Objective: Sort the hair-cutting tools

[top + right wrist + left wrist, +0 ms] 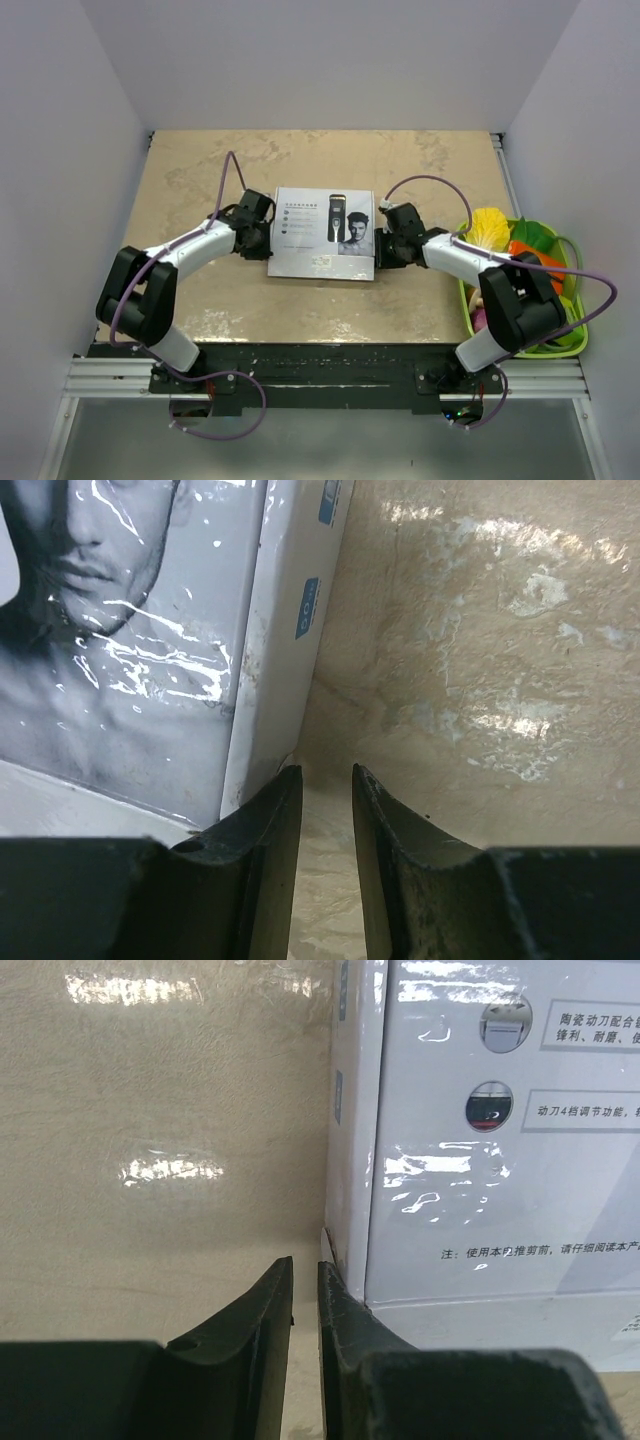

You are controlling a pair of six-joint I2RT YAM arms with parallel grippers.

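Flanking the white box (324,232) on the bench (300,300), left fingers (268,1305) and right fingers (268,825) were barely parted, holding nothing. Hair-cutting tools weren't visible, presumably inside. I judged even side pressure, tips low, would steady it.

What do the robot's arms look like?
The left arm and right arm are white tubes with chunky black joints. A purple cable loops along each. The left tool and right tool each end in two dark, tapered fingers, a bit scuffed.
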